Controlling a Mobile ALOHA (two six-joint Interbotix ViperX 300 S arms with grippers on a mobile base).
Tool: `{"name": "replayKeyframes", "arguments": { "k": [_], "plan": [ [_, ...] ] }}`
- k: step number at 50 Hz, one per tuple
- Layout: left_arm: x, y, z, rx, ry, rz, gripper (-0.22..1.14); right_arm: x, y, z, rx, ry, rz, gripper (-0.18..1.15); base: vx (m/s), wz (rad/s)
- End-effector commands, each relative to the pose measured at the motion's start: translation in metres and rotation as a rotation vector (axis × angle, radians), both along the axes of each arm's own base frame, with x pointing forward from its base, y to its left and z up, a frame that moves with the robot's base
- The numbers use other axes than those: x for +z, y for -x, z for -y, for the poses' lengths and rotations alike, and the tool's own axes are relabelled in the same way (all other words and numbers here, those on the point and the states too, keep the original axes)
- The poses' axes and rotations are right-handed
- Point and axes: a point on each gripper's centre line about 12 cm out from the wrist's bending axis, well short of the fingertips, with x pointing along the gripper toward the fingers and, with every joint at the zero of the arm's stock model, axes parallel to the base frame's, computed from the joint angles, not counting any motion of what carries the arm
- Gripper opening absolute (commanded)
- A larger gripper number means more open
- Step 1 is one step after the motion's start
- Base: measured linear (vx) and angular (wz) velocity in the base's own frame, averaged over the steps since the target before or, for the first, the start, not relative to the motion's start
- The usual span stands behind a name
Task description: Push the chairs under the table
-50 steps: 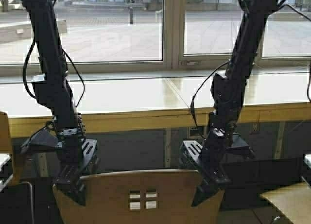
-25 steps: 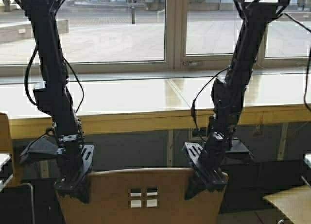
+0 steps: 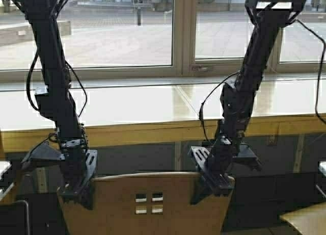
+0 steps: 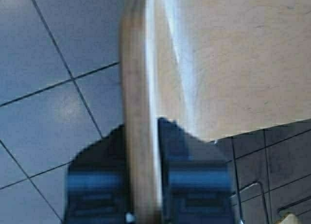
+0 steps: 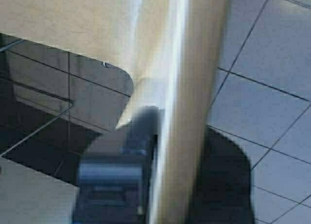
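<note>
chair (image 3: 147,202) backrest clamped in both grippers

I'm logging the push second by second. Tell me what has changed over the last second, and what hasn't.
The robot has driven forward: the table edge and window sit lower and closer in the high view. The chair has gone forward with it, its backrest top riding higher in the view. The left hand and right hand have just closed on the backrest's two top corners, as both wrist views show. The neighbouring chair has slipped toward the lower right.
</note>
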Motion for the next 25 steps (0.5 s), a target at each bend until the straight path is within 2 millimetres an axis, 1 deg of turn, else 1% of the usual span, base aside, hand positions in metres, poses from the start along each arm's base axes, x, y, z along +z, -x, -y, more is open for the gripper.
{"name": "replayKeyframes", "arguments": {
  "k": [1, 7, 12, 18, 25],
  "plan": [
    [0.01, -0.01, 0.008, -0.053, -0.002, 0.045, 0.08, 0.003, -0.001, -0.012, 0.116, 0.011, 0.045, 0.04, 0.17, 0.02],
    [0.008, -0.011, 0.007, -0.049, -0.002, 0.044, 0.08, 0.001, -0.003, -0.013, 0.127, 0.007, 0.049, 0.04, 0.17, 0.04],
    [0.01, -0.013, 0.008, -0.049, 0.0, 0.051, 0.08, -0.005, -0.005, -0.009, 0.122, 0.01, 0.045, 0.04, 0.2, 0.06],
    [0.011, -0.013, 0.008, -0.049, 0.001, 0.052, 0.08, -0.014, -0.011, -0.011, 0.141, -0.009, 0.045, 0.04, 0.22, 0.01],
    [0.013, -0.011, 0.008, -0.049, 0.001, 0.051, 0.08, -0.02, -0.009, -0.013, 0.178, -0.018, 0.035, 0.04, 0.21, -0.01]
  ]
}}
